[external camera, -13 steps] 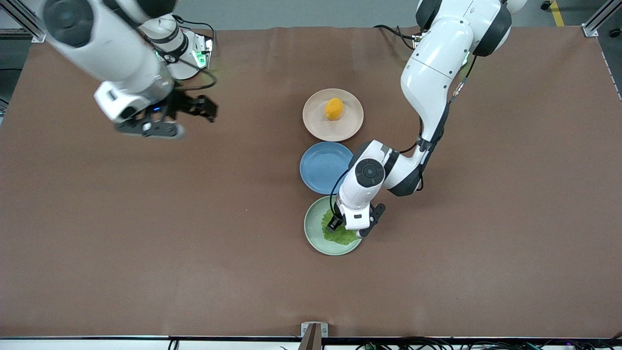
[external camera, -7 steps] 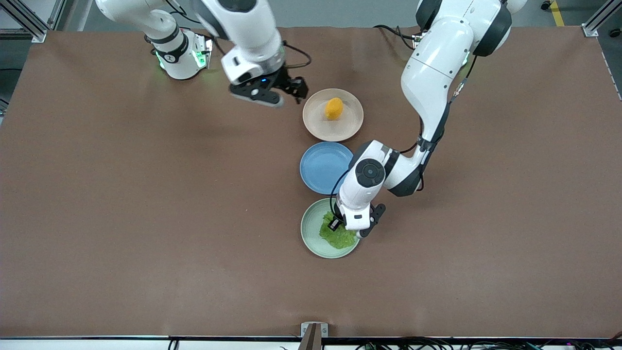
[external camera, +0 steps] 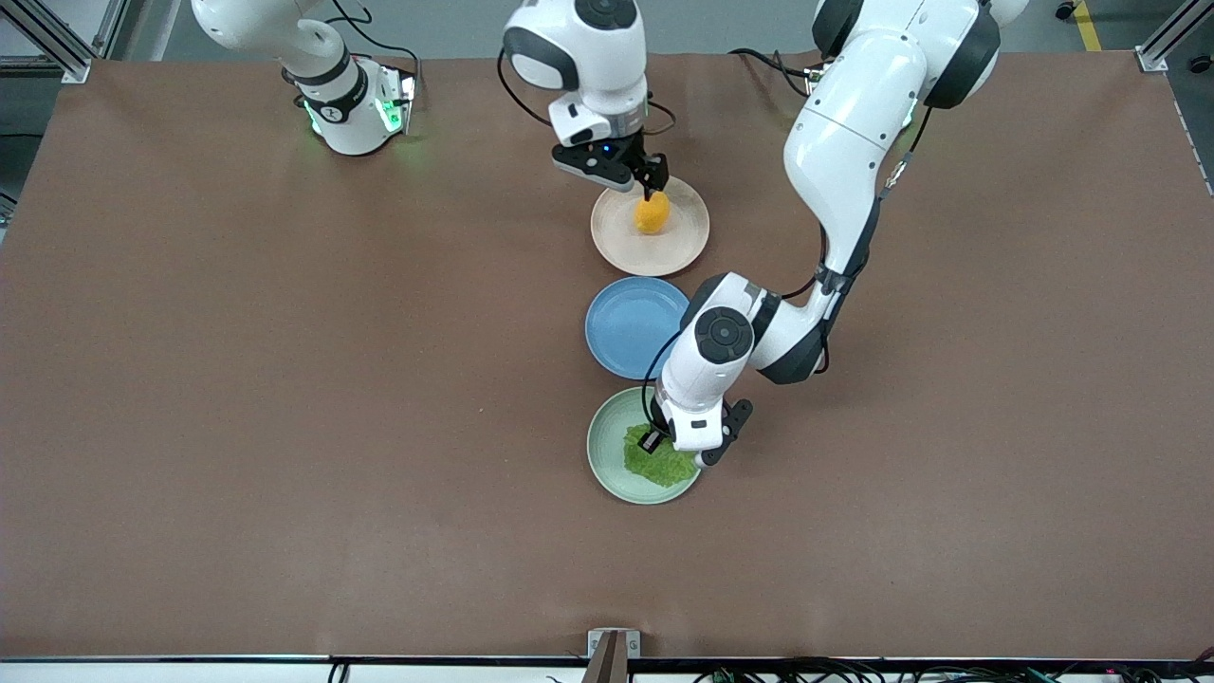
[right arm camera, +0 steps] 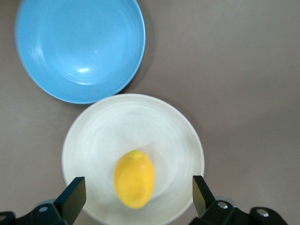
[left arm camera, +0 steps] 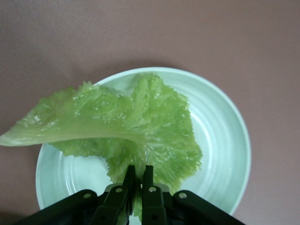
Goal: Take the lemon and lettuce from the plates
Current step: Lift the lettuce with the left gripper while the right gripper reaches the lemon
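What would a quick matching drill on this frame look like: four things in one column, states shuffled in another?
Column one:
1. lemon
2. lettuce
3. blue plate
4. right claw

Column two:
A. empty, between the other two plates
B. pinched at one edge by the shut left claw
C. open, over the beige plate
D. lying loose on the beige plate

Pairs: 1-D, 2-B, 3-A, 4-C
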{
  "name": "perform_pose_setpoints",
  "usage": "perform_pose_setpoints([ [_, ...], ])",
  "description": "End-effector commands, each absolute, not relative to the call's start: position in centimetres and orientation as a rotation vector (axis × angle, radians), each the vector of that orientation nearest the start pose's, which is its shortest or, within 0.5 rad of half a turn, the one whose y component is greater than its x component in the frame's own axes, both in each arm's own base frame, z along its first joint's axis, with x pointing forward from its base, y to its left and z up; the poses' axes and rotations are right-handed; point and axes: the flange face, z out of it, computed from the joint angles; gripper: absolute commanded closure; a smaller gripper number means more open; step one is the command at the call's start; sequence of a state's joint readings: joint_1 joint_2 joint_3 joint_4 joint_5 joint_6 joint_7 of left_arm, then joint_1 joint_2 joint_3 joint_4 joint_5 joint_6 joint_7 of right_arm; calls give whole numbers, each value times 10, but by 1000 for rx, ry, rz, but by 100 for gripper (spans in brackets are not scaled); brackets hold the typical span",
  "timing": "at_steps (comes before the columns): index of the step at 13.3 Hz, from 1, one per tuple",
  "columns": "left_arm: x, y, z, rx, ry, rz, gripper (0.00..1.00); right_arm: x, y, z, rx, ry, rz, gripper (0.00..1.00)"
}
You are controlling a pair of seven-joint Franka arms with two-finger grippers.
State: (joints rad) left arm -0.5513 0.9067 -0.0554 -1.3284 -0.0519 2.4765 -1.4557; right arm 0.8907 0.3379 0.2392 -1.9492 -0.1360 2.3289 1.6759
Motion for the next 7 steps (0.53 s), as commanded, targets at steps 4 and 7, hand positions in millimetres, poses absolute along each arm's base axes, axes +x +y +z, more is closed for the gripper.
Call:
perform_pose_setpoints([
  [4,640,-368,355,-2974,-1428,-4,99,269,604,226,-3074,708,-137,0],
  [7,631,-312,399,-3013,-1260,121,99,258,608,211,-3090,709,-128,0],
])
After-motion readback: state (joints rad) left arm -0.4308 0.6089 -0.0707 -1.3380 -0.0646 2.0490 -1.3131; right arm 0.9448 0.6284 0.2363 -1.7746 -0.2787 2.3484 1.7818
